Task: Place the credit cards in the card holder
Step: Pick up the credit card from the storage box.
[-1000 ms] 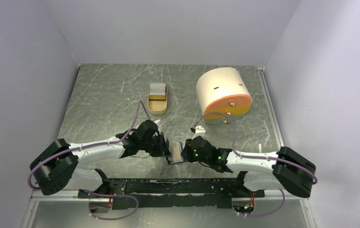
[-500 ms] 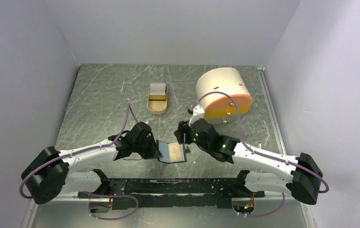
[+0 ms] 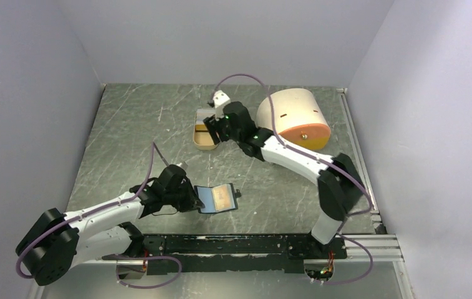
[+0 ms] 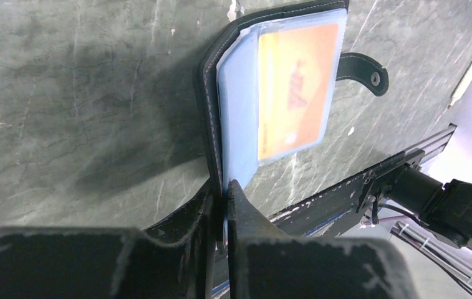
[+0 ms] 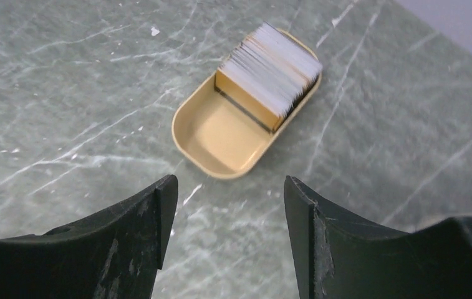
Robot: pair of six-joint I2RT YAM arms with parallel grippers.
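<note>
Right claw (image 5: pixel 228 184) swung to tan tray (image 5: pixel 221 137), spread wide; left claw (image 4: pixel 226 187) pinches card holder (image 4: pixel 207 93); cylinder (image 3: pixel 289 112) close by.

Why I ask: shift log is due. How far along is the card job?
Done: one orange card sits in a clear pocket of the wallet. In hand: the left gripper pinches the wallet's edge, holding it open; the right gripper hovers open over the tray. Left: a thick stack of cards in that tray to move across.
</note>
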